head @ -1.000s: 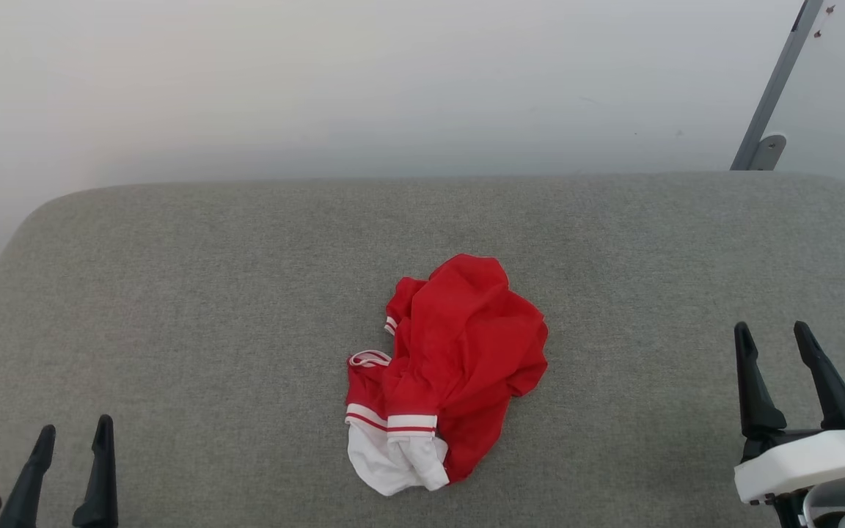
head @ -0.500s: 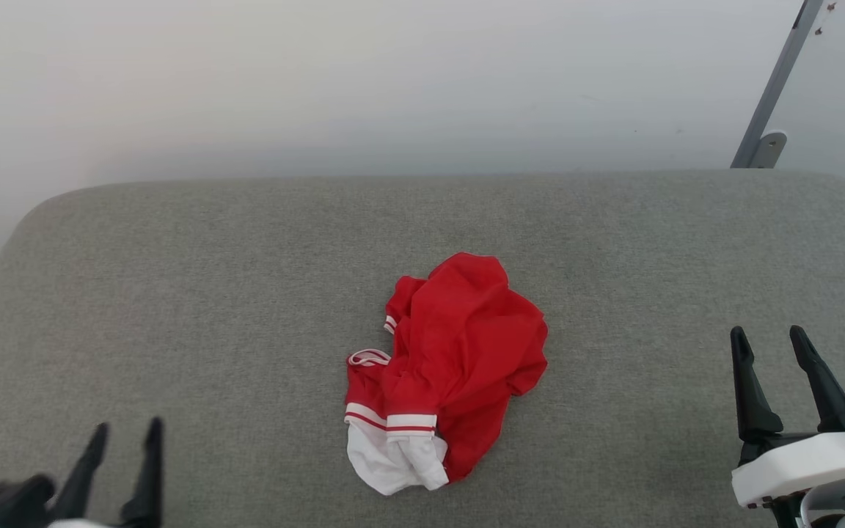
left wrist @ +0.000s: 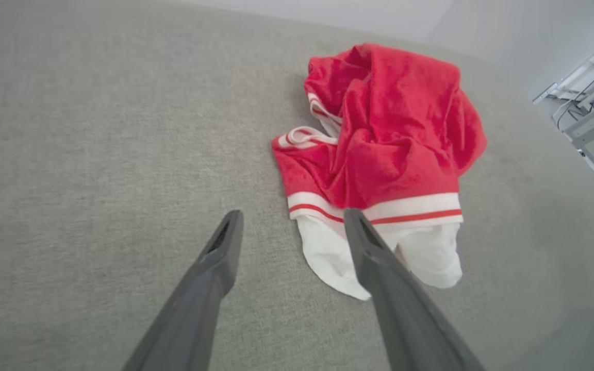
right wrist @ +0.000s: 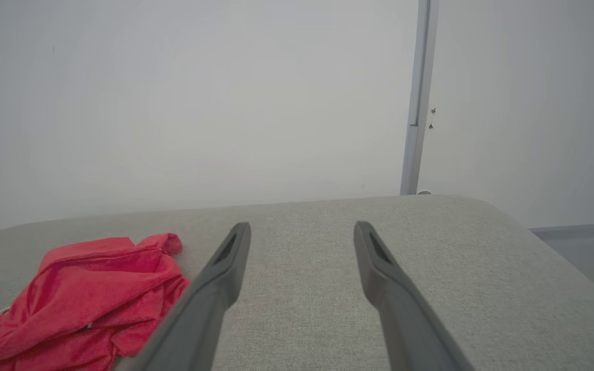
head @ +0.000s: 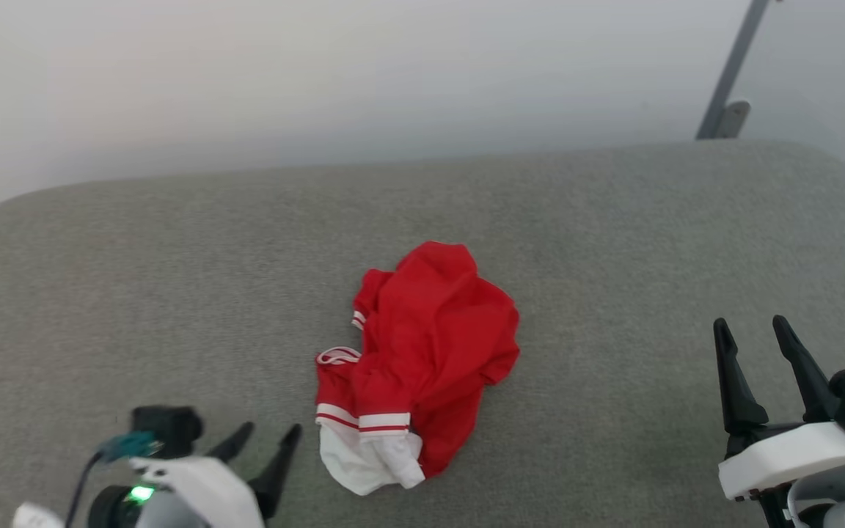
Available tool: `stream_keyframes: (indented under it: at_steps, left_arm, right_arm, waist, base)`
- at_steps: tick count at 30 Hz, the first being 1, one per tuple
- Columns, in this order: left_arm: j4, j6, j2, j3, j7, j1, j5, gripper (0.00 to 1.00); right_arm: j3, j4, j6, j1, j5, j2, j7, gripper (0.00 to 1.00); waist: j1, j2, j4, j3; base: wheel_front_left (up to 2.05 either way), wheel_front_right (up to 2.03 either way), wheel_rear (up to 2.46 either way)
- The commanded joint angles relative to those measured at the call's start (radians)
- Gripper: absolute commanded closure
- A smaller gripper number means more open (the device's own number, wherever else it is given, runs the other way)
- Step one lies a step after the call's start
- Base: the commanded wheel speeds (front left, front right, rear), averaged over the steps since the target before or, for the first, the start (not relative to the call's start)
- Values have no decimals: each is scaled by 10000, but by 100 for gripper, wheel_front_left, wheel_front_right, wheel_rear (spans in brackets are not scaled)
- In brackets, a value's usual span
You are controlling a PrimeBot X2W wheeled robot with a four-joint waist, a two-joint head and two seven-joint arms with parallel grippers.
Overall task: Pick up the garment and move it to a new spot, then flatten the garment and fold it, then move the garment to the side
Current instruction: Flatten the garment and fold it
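Red soft jersey garment with white sleeve panels and white-and-red stripe trim is lying crumpled in a loose heap near the middle of a wide grey woven-fabric cushion. The red bulk is sitting toward the far side of the heap and the white sleeve part is bunching at the near edge, with a striped band crossing between them. In the left wrist view the garment is showing a small striped loop of trim poking out on its left side. The left gripper, two long dark fingers on a pale wrist, is hovering low at the near left of the heap with its fingers spread apart and nothing between them. In its own wrist view the left gripper is pointing at the white sleeve part, one finger overlapping it; whether it is touching cannot be told. The right gripper is hanging well apart from the garment at the near right, fingers spread wide and empty. In the right wrist view the right gripper is aiming over bare cushion, with the garment off to the lower left. A plain white wall is standing behind the cushion, and a slim grey metal post is rising at the far right.
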Motion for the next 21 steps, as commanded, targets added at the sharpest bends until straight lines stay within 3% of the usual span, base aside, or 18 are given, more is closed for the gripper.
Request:
stream_keyframes:
  at_steps: [1, 2, 7, 15, 19, 20, 21]
  left_arm:
    - [-8, 74, -32, -61, 214, -195, -3, 0]
    - [48, 222, -64, -301, 860, -366, 4, 0]
    - [333, 595, -127, -728, 2166, -903, 80, 0]
    - [1779, 1252, -200, -1324, 3192, -1899, 824, 0]
    - [2718, 1283, -449, -1664, 3302, -2408, 1058, 0]
    - [2969, 1261, -507, -1768, 3392, -2537, 1134, 4]
    - [3252, 1265, -569, -1867, 3474, -2647, 1194, 54]
  right_arm:
    - [50, -57, -3, -125, -6, 36, 12, 0]
    - [116, -63, -3, -209, -10, 55, 17, 0]
    - [259, 65, -3, -442, 7, 87, -52, 0]
    - [374, 297, -3, -802, 76, 139, -222, 0]
    - [387, 429, -3, -967, 67, 155, -315, 0]
    - [390, 460, -3, -1021, 62, 166, -345, 0]
    - [397, 510, -3, -1065, 61, 180, -344, 0]
  waist:
    - [0, 0, -153, 142]
    - [0, 0, -320, 279]
    - [0, 0, -690, 605]
    - [0, 0, -1038, 1146]
    - [0, 0, -1059, 1366]
    - [0, 0, -1051, 1411]
    - [0, 0, -1043, 1440]
  base:
    - [0, 0, 0]
    - [0, 0, 0]
    - [0, 0, 0]
    - [0, 0, 0]
    - [0, 0, 0]
    - [0, 0, 0]
    - [0, 0, 0]
